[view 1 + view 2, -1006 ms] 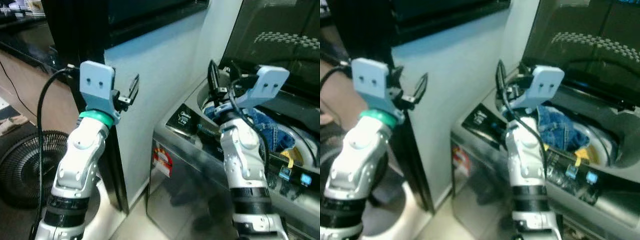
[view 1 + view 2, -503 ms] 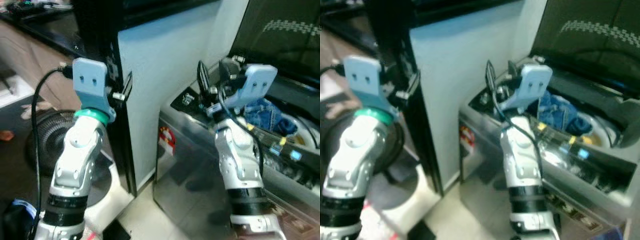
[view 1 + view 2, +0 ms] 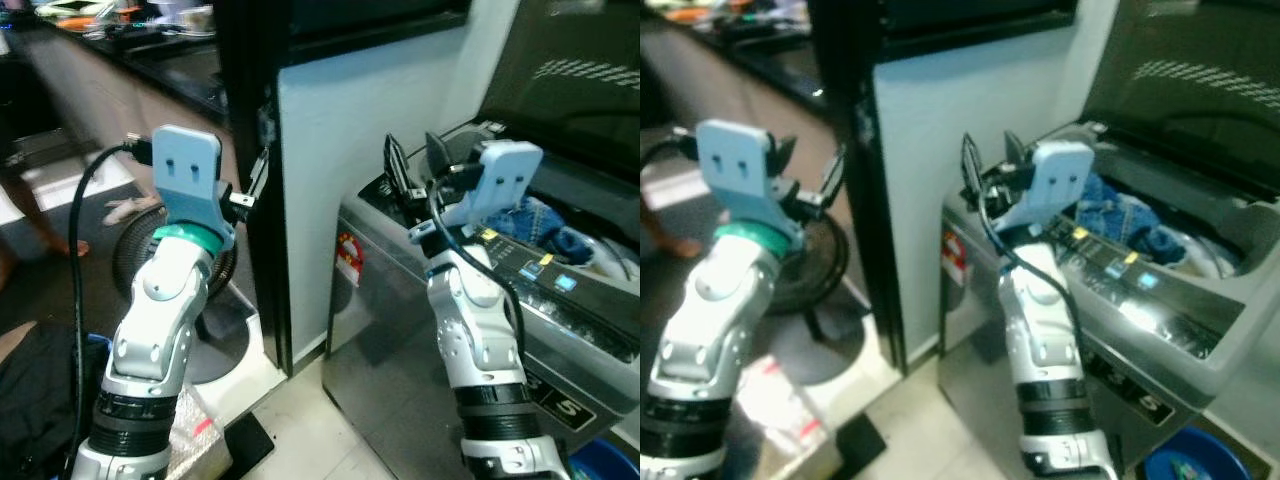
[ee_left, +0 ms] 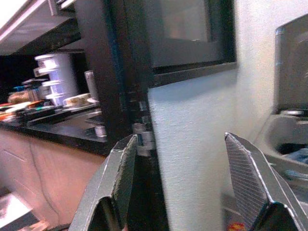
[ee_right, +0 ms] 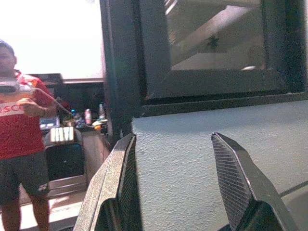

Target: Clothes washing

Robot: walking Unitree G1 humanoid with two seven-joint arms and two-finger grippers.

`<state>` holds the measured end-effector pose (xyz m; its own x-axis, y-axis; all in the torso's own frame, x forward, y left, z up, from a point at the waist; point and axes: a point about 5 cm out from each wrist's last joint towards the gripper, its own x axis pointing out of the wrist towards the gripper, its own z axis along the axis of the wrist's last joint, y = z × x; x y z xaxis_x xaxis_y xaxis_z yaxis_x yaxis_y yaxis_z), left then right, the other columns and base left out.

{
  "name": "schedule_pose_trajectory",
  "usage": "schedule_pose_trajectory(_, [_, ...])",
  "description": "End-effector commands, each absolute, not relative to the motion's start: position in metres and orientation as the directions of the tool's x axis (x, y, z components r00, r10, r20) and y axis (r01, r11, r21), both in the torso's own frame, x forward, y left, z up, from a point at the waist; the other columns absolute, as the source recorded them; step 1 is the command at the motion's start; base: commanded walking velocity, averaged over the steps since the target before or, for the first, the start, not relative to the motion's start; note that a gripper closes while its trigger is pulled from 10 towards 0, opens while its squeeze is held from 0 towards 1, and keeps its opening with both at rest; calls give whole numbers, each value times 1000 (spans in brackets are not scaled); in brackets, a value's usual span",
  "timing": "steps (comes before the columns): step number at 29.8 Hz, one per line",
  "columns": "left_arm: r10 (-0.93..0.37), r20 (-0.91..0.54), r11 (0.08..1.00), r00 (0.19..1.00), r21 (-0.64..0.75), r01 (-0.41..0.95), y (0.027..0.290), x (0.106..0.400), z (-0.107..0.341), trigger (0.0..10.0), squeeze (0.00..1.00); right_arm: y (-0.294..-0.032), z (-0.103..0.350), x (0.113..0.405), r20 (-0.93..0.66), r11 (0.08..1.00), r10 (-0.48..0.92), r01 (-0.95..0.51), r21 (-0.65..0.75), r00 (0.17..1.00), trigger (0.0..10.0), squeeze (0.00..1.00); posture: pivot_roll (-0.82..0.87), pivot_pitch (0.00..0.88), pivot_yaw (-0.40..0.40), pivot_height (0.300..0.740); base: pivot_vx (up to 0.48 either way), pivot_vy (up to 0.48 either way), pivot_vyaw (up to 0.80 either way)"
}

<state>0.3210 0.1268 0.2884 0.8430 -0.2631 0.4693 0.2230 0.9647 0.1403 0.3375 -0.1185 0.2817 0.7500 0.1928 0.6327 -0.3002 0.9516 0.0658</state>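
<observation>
A pale wall (image 3: 370,150) with a dark window above it stands beside a silver top-loading washing machine (image 3: 400,330) with its lid up. Blue clothes (image 3: 535,222) lie in its drum. The right gripper (image 3: 412,172) is raised above the near corner of the machine, its fingers wide apart and holding nothing. The left gripper (image 3: 262,172) is lifted near the black frame, also wide apart and holding nothing. A floor fan (image 3: 135,265) stands behind the left arm.

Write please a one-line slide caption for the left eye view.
Both grippers, left and right, raised open and empty beside the open washer, blue clothes in its drum.
</observation>
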Motion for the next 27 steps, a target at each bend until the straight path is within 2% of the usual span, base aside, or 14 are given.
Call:
schedule_pose_trajectory(1, [-258, 465, 966, 847, 139, 218, 128, 321, 288, 10000, 0, -117, 281, 337, 632, 948, 202, -312, 66, 748, 10000, 0, 44, 0, 20, 740, 0, 0, 781])
schedule_pose_trajectory(9, [-264, 456, 964, 850, 143, 223, 126, 321, 285, 10000, 0, -113, 279, 336, 624, 936, 239, -348, 57, 744, 10000, 0, 46, 0, 19, 740, 0, 0, 781])
schedule_pose_trajectory(27, [-260, 317, 958, 912, 200, 204, 131, 322, 244, 10000, 0, -119, 237, 345, 504, 937, 209, -319, 143, 838, 10000, 0, 48, 6, 26, 740, 0, 0, 773])
